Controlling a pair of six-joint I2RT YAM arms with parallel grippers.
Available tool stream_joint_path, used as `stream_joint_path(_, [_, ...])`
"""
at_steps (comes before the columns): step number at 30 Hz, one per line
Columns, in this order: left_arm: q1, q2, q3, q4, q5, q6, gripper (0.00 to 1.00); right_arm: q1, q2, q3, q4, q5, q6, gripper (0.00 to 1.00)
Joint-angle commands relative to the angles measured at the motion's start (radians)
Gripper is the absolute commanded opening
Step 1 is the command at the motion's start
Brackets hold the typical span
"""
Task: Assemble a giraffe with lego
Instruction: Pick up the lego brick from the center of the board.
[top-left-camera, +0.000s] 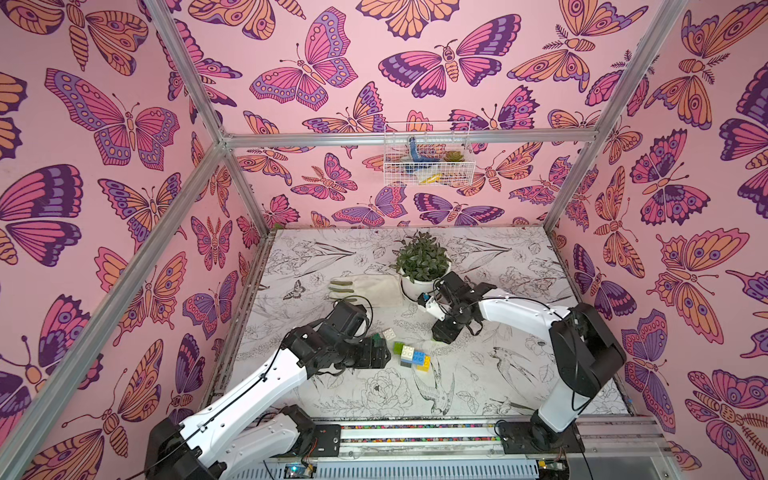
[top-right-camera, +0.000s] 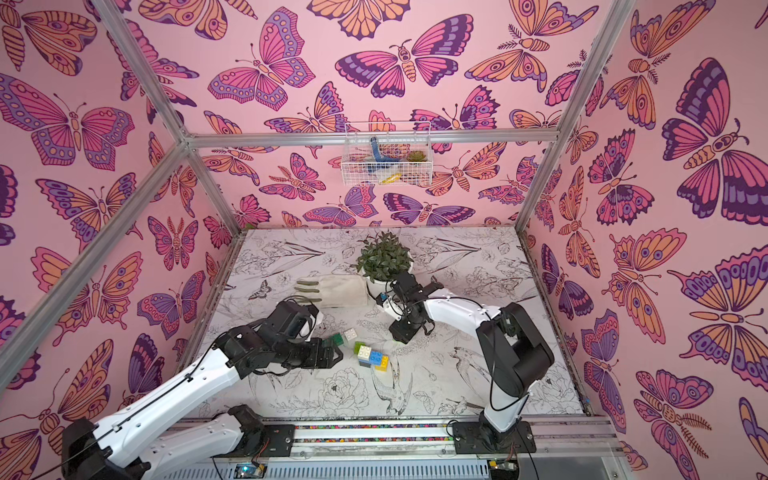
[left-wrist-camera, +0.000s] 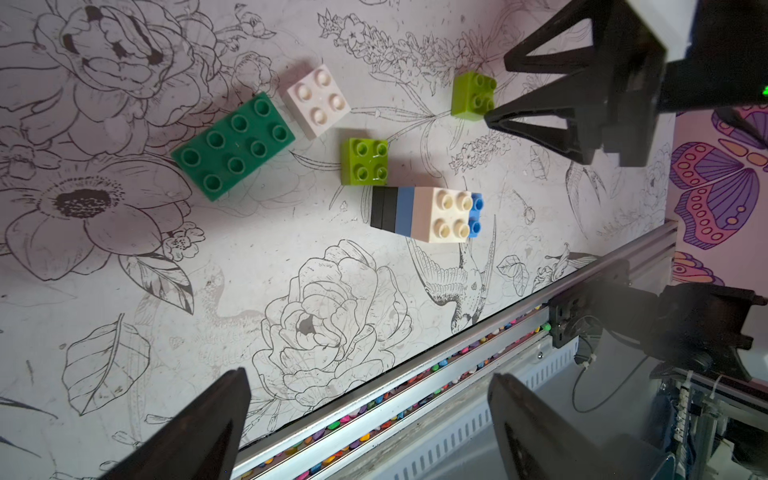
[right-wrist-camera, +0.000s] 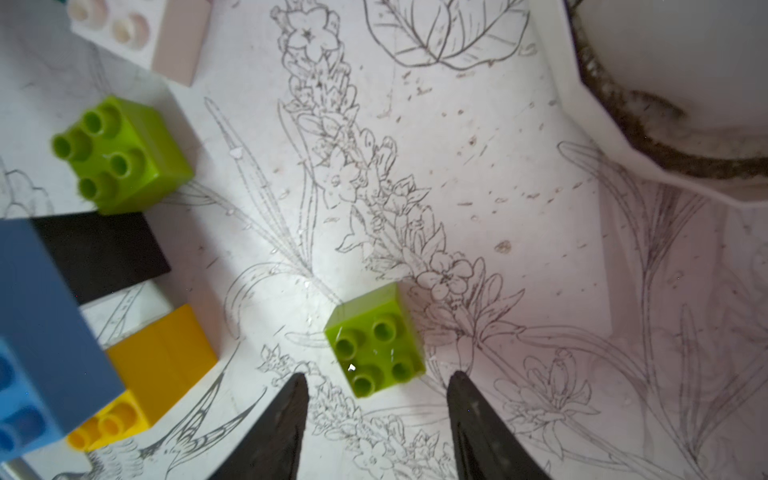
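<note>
Giraffe (top-left-camera: 409, 352): glossy studded plastic blocks, studs up; long blue body (top-left-camera: 420, 357) level, running roughly left-right. Left claw (left-wrist-camera: 370, 374) spread, empty; right claw (right-wrist-camera: 379, 375) parted, empty, tips beside square lime brick (right-wrist-camera: 374, 336).

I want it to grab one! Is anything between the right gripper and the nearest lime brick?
Nothing visible. The open right gripper hangs by the small square lime plastic brick, only bare flower-printed table between.

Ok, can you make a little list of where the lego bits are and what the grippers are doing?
Built so far: giraffe, black and yellow legs, blue body, white piece on top
Loose: dark green brick, white brick, lime brick beside the giraffe
Left gripper: open, empty
Right gripper: open, straddling a second lime brick
</note>
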Motion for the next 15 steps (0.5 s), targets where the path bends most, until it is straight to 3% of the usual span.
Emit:
stream_joint_path(1, [-0.009,0.009,-0.027,0.010,0.014,0.025,0.96,0.007,-0.045,-0.035,0.033,-0.054,-0.012,0.58])
stream_joint_path(15, [-0.008,-0.032,-0.052,0.024,0.001,-0.014,0.96,0.030,0.117,0.080,-0.029,-0.014,-0.068,0.54])
